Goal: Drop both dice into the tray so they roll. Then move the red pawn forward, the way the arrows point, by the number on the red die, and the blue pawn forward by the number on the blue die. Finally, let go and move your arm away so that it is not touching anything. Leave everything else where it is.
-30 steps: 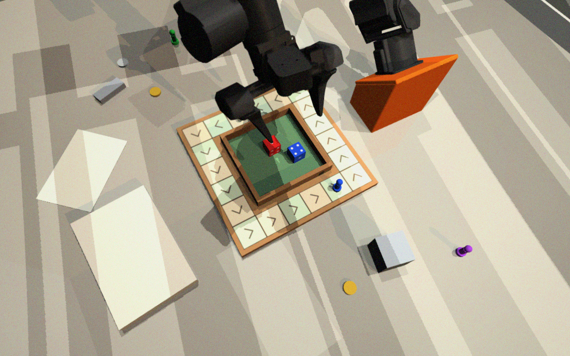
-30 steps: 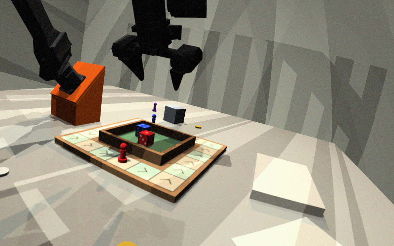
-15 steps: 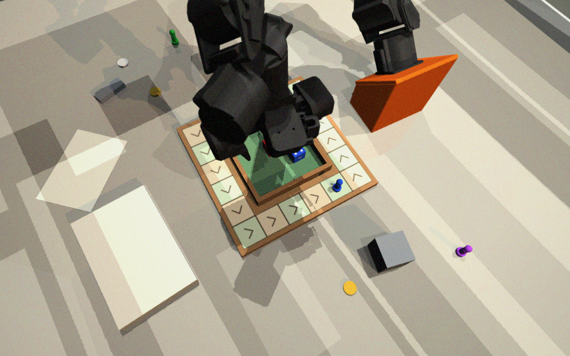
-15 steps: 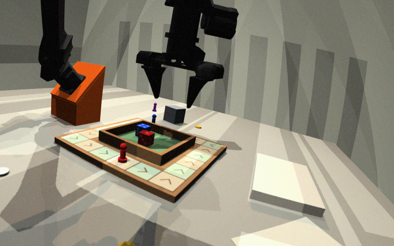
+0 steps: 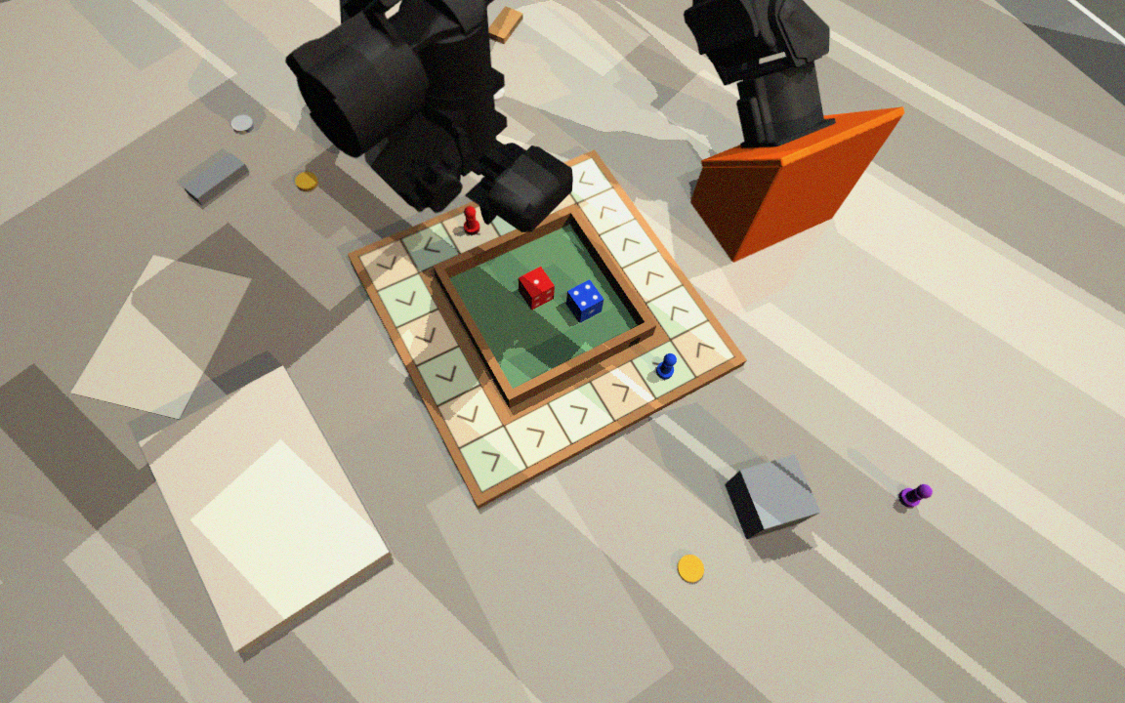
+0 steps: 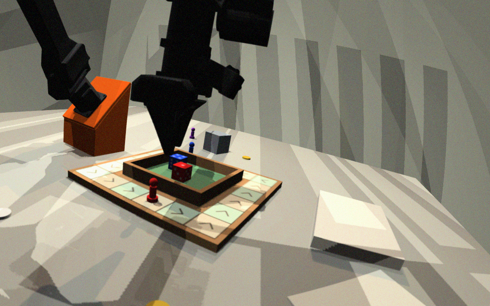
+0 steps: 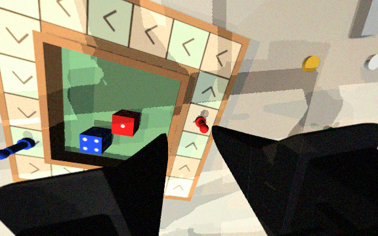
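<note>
Jaws (image 5: 496,205) (image 6: 172,150) released and parted, the arm points them down above the board (image 5: 478,496) (image 6: 218,246) (image 7: 246,42), seemingly near the red pawn (image 5: 471,221) (image 6: 152,190) (image 7: 202,124), though black fingers blur the exterior view. Both the red die (image 5: 537,287) (image 6: 181,171) (image 7: 123,124) and the blue die (image 5: 585,300) (image 6: 177,160) (image 7: 91,143) lie in the tray (image 5: 579,356) (image 6: 201,192) (image 7: 38,98).

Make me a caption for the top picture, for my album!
The red die shows one and the blue die four in the green-floored tray.
</note>
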Available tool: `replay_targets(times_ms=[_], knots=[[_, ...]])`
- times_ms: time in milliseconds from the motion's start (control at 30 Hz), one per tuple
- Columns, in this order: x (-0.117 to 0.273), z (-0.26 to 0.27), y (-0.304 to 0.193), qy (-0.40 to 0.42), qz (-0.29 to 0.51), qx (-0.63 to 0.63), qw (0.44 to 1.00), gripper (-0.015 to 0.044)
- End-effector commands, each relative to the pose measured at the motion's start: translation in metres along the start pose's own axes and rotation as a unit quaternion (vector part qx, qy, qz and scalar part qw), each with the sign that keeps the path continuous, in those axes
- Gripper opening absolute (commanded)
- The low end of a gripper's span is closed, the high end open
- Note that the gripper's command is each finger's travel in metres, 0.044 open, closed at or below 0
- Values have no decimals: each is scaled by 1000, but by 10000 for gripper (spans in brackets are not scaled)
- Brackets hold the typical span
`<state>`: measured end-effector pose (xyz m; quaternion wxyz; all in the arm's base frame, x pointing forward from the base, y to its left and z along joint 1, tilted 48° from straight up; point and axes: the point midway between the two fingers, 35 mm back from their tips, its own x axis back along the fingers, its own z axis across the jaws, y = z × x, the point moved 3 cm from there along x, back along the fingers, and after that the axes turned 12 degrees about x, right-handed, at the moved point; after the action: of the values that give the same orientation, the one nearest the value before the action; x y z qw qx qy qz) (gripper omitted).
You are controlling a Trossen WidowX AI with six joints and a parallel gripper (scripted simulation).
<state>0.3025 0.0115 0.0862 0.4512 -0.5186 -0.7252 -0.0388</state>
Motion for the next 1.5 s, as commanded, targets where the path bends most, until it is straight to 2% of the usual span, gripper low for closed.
replay_targets(times_ms=[0,333,1467], knots=[[-6,-19,-22,-14,7,-151,988,200],[-7,-16,-20,-14,7,-151,988,200],[-62,-17,-21,-15,8,-151,988,200]])
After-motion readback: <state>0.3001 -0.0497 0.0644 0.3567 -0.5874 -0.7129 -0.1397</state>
